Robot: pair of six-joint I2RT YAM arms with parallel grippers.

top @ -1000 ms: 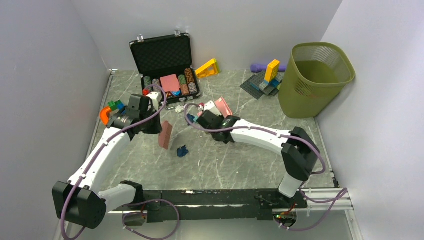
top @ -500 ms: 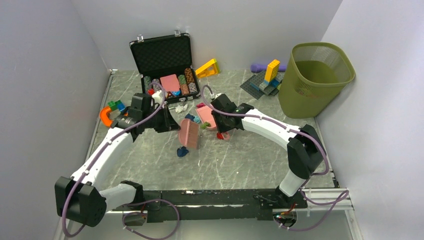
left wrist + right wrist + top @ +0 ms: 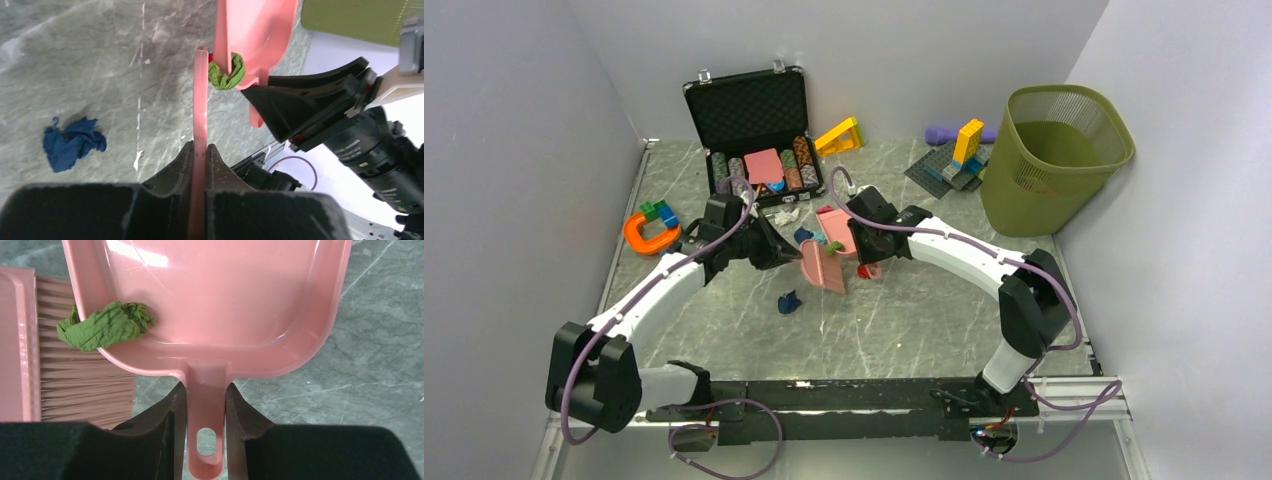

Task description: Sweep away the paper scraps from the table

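My right gripper [image 3: 205, 390] is shut on the handle of a pink dustpan [image 3: 210, 295], which rests on the table [image 3: 904, 320] near the middle. My left gripper [image 3: 200, 150] is shut on a pink brush [image 3: 200, 100], seen edge-on, its bristles [image 3: 85, 385] against the pan's left rim. A green paper scrap [image 3: 105, 325] lies half over that rim, between bristles and pan. A navy scrap [image 3: 789, 302] lies loose on the table in front of the brush. A blue scrap [image 3: 804, 236] and white scraps [image 3: 786, 213] lie behind the brush, near the case.
An open black case [image 3: 754, 125] of poker chips stands at the back. An olive waste bin [image 3: 1054, 155] is at the back right, with toy blocks [image 3: 954, 160] beside it. An orange horseshoe toy [image 3: 646, 237] lies at the left. Pale walls close in three sides.
The left arm carried the brush rightward to the dustpan's rim, with the green scrap now at that rim. The right arm first swung the dustpan left and toward the front, then held still.
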